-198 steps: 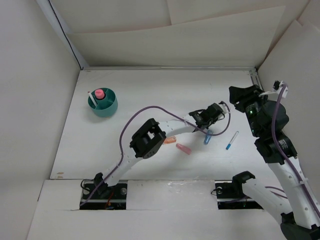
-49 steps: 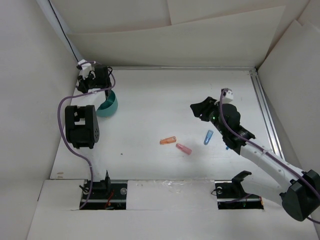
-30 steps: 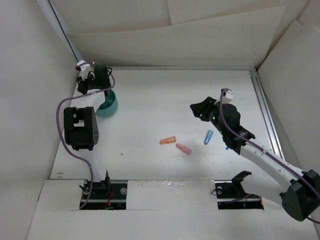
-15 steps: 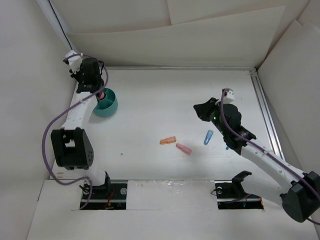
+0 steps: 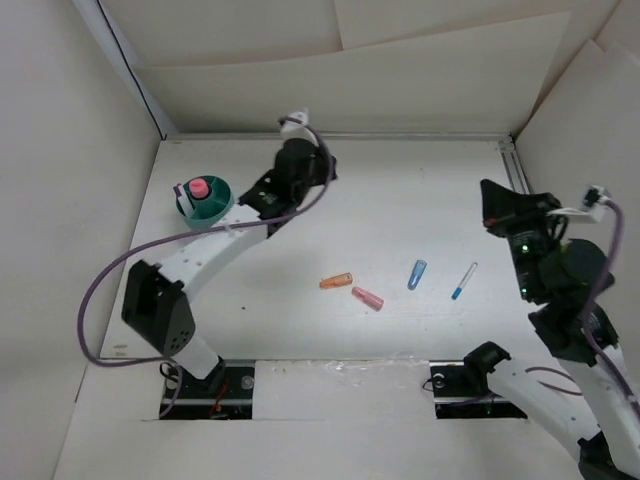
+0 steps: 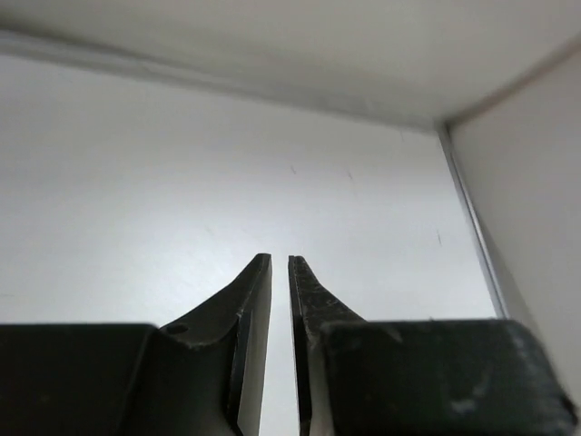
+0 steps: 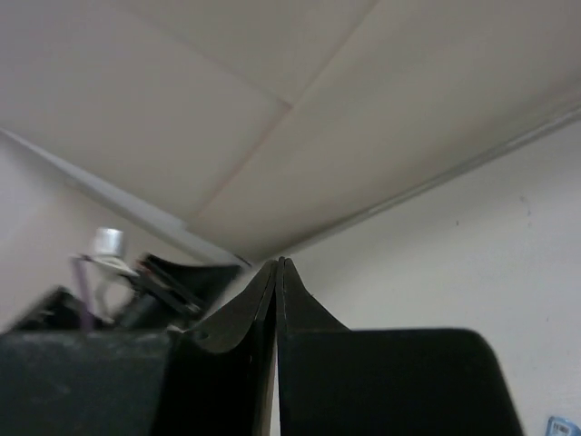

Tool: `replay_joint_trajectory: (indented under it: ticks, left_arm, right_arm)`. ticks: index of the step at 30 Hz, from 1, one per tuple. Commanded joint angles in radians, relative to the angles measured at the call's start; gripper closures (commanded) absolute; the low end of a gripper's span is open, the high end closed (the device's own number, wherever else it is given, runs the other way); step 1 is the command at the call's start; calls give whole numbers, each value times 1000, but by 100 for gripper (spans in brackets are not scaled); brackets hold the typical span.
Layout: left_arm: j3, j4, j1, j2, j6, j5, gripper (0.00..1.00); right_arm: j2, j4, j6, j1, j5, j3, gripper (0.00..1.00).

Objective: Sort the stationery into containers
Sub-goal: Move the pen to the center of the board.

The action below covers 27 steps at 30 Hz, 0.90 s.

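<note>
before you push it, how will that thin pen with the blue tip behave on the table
The thin pen looks slim and round, lying flat on the table, so a sideways push would probably roll it. It seems rigid and light; its low profile may make pinching slippery.

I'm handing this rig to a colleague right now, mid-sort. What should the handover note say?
Left gripper: closed to a slit, empty, over the far middle of the table.
Right gripper: shut, empty, raised at the right side.
Done: the teal cup, far left, holds at least a pink-topped piece and a thin white pen.
Left: four items lie loose mid-table: the orange piece, loose pink piece, light-blue piece and thin blue-tipped pen. All still need to go into the cup.
</note>
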Motion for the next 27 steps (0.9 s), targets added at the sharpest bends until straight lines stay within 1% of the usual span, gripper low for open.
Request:
replay_joint_trajectory:
  ticks: [1,2,3,4,5,6,7,8,9,10,11,12,13,14,15,16,17,19,21,23,26,27]
  left_arm:
    - [33,41,-145,115,0,137,89]
    - [76,41,-232,209,19,150,89]
    - [125,-10,-274,263,37,150,88]
    - [246,-41,-311,317,57,162,88]
    - [307,-72,-342,371,88,162,87]
    - [370,-129,-388,476,99,162,87]
    - [473,-144,-405,521,99,173,87]
    - [516,-144,-417,560,117,199,83]
    - [562,-144,-426,636,128,223,78]
    - [611,-176,-439,678,138,245,74]
    - [717,-190,-439,718,139,298,70]
    - [775,-212,-439,760,151,326,68]
    - [829,-244,-448,841,151,355,62]
    - [924,-258,-448,879,151,412,60]
    - [964,-267,-448,914,151,436,58]
    - [995,-267,-448,971,151,455,55]
    - [1030,-279,-448,989,160,469,54]
    - [1031,-261,-448,1012,160,493,51]
    - [1031,-250,-472,1026,189,494,47]
    - [1031,-241,-504,1039,246,474,46]
    - [1040,-252,-544,1058,318,371,43]
    - [1040,-252,-569,1069,318,348,43]
  right_arm:
    - [-24,-138,-22,-13,115,121,95]
    - [-24,-153,-22,-13,115,146,93]
    - [-24,-182,-22,-13,115,172,91]
    - [-11,-196,-32,-13,124,195,89]
    - [-10,-205,-32,-13,124,234,89]
    - [-1,-205,-32,-13,124,248,84]
    - [-1,-216,-45,-13,124,260,80]
    - [-1,-225,-45,-13,124,274,76]
    - [11,-239,-55,-13,124,306,72]
    - [23,-262,-55,-13,124,320,63]
    - [23,-262,-65,-13,135,332,57]
    - [32,-271,-65,-13,135,352,52]
    - [42,-271,-65,-13,146,361,45]
    - [42,-271,-74,-13,146,361,42]
    - [42,-271,-74,-13,146,373,40]
    - [51,-271,-74,-13,146,374,39]
    - [51,-271,-74,-13,146,386,39]
    - [60,-280,-74,-13,146,386,37]
    - [80,-280,-83,-13,120,395,37]
    - [91,-271,-83,-13,94,384,37]
    - [112,-271,-83,-13,85,375,37]
    - [112,-271,-83,-13,85,375,37]
